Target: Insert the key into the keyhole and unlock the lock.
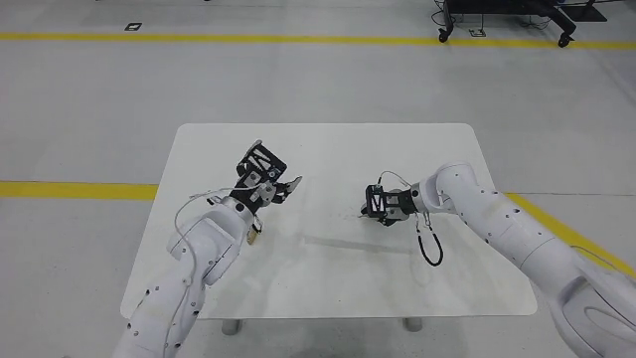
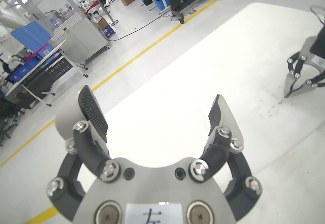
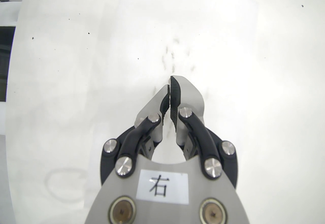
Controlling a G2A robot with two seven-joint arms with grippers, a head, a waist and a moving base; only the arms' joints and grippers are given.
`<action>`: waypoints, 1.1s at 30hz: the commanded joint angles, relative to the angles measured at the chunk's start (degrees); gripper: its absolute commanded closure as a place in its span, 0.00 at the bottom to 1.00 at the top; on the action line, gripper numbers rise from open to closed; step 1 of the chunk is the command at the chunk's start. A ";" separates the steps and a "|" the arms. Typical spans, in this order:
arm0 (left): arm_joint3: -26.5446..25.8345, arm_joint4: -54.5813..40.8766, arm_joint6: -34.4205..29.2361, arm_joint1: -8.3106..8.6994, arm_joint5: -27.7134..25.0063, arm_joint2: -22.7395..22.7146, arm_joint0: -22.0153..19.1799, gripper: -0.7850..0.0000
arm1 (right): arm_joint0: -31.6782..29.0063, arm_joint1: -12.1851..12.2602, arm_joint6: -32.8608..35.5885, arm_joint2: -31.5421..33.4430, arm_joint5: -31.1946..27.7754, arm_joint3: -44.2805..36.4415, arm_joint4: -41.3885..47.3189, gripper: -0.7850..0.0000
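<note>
From the top view we see the left gripper [image 1: 282, 175] over the table [image 1: 328, 288], fingers spread on nothing, and the right gripper [image 1: 364, 210] low at mid-table, well apart from it. A small brass-coloured thing [image 1: 254, 238] beside the left forearm may be the lock; we cannot tell. The left wrist view shows a thin sliver, probably the key [image 2: 281, 101], poking from the right fingertips down to the table. The right wrist view has those pads pressed together on it. We judge the key pick-up is in hand; next calls for lifting it and finding the keyhole.
</note>
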 commanded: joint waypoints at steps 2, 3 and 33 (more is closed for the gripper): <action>2.62 0.12 -2.65 -0.71 -2.81 4.34 -3.35 0.00 | 0.00 0.00 0.00 0.00 0.00 0.00 0.00 1.00; 3.67 0.21 -3.28 -1.02 -2.89 5.80 -4.37 0.00 | 0.00 0.00 0.00 0.00 0.00 0.00 0.00 1.00; 27.97 7.91 -15.83 -8.96 4.65 25.57 -16.70 0.00 | -2.81 2.08 -5.30 3.63 0.94 -2.95 -2.28 1.00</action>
